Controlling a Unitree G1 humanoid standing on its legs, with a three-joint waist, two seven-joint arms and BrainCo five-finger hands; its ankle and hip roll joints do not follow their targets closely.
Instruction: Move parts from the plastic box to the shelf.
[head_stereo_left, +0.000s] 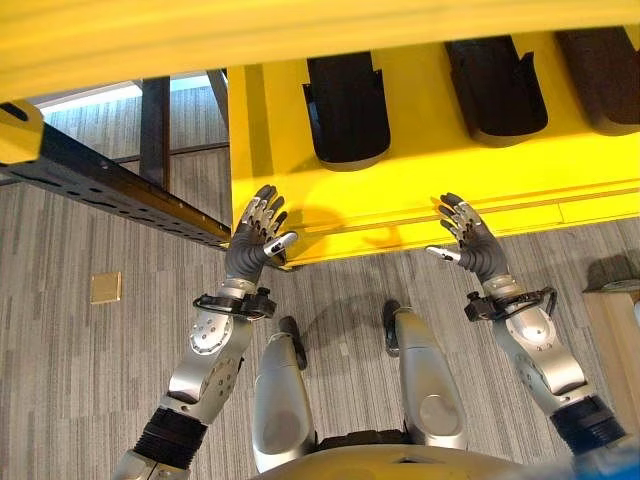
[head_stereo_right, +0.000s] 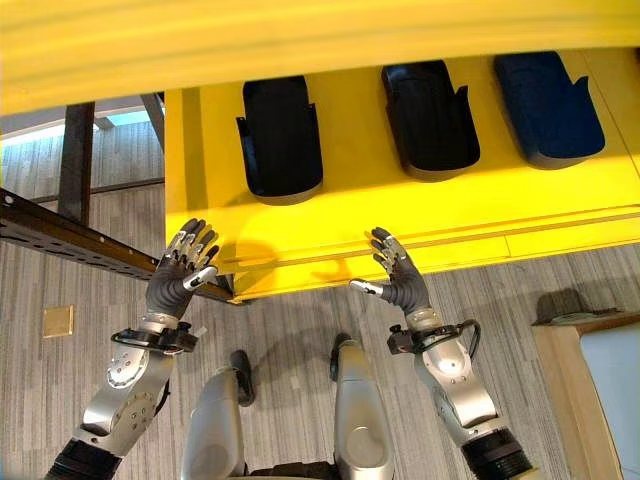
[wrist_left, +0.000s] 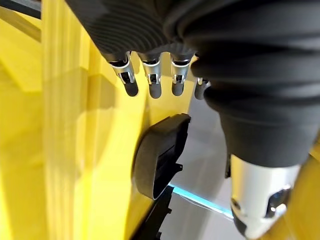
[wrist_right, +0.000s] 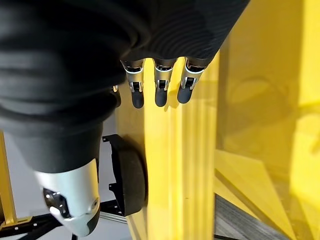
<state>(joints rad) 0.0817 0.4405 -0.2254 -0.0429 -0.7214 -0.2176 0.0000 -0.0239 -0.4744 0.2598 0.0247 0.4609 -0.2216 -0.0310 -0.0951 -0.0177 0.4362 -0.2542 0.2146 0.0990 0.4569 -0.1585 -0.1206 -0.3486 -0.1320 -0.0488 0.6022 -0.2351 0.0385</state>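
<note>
A yellow shelf (head_stereo_left: 420, 195) spans the upper half of the eye views. Three dark moulded parts lie on it side by side: one at the left (head_stereo_left: 346, 108), one in the middle (head_stereo_left: 496, 88), one at the right (head_stereo_left: 608, 72). My left hand (head_stereo_left: 255, 240) is raised at the shelf's front left corner, fingers straight and spread, holding nothing. My right hand (head_stereo_left: 470, 240) is held up the same way at the shelf's front edge further right, also with nothing in it. The left wrist view shows one dark part (wrist_left: 159, 155) lying on the yellow surface past the fingers (wrist_left: 150, 85).
A dark perforated metal beam (head_stereo_left: 110, 185) runs diagonally at the left, meeting the shelf corner by my left hand. Grey carpet (head_stereo_left: 80, 350) with a small brass floor plate (head_stereo_left: 105, 288) lies below. A wooden-edged surface (head_stereo_right: 590, 390) stands at the lower right.
</note>
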